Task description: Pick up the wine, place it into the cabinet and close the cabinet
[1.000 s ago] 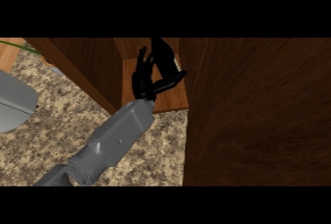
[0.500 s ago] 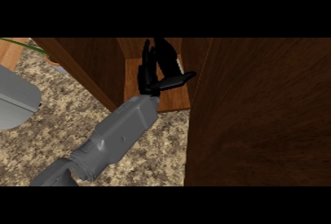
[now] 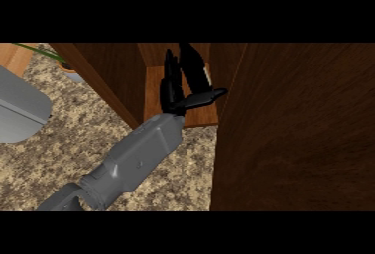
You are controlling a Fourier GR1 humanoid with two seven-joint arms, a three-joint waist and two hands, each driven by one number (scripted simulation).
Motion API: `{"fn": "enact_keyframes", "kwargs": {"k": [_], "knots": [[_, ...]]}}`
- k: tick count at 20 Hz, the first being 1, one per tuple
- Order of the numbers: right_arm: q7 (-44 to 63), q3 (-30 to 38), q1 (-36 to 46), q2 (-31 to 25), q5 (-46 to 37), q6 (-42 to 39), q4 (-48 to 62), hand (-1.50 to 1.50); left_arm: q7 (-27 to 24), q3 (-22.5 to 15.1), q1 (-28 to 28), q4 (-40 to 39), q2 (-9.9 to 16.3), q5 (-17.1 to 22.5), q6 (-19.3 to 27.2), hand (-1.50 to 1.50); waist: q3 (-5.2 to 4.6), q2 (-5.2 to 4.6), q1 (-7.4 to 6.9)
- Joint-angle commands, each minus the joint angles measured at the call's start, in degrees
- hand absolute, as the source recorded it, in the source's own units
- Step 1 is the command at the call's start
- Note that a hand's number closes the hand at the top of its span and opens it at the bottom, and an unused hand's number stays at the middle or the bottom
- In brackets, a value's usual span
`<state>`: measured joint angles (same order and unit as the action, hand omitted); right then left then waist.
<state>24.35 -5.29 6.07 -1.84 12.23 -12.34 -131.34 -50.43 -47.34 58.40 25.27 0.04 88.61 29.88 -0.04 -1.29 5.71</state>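
Note:
Only my left hand (image 3: 178, 99) shows, at the end of a grey forearm (image 3: 135, 156) that rises from the lower left into the open cabinet (image 3: 201, 116). Its fingers (image 3: 171, 74) point straight up and its thumb (image 3: 207, 95) sticks out to the right. A dark wine bottle (image 3: 194, 62) stands inside the cabinet just behind the hand, between the fingers and the thumb. The hand hides the bottle's lower part. Whether the fingers touch the bottle is unclear.
The cabinet's right door (image 3: 293, 129) stands open and fills the right half of the view. Its left side wall borders the speckled counter (image 3: 66, 149). A grey rounded object (image 3: 21, 111) lies at the left edge, a potted plant (image 3: 62, 62) behind it.
The forearm has shifted a little to the right. The thumb has spread further out to the right.

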Motion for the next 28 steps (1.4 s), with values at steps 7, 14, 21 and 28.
{"fn": "enact_keyframes", "kwargs": {"k": [7, 14, 21, 28], "knots": [[1.9, 0.4, -0.5, -0.2, 0.0, 1.1, -1.7, -1.5, -4.0, -4.9, -4.2, 5.1, 0.0, 0.8, -2.8, -1.5, 0.01, 0.63, -2.38], [-0.3, 2.7, -6.2, -1.4, 1.6, -1.1, -2.8, -1.5, -2.5, -4.9, -5.1, 5.8, 0.0, -2.6, -3.1, -1.5, 0.06, 1.1, -4.34], [6.1, -0.5, -2.3, -0.1, -2.5, 4.0, -6.4, -1.5, -3.5, -3.8, -10.9, 12.0, 1.0, -8.2, -1.7, -1.5, 0.03, 1.35, -5.4], [3.1, 1.5, -4.1, -0.7, -2.1, 2.6, -4.4, -1.5, -4.0, -6.0, -21.8, 27.9, 4.8, -15.3, 3.2, -1.5, 0.06, 1.54, -6.07]]}}
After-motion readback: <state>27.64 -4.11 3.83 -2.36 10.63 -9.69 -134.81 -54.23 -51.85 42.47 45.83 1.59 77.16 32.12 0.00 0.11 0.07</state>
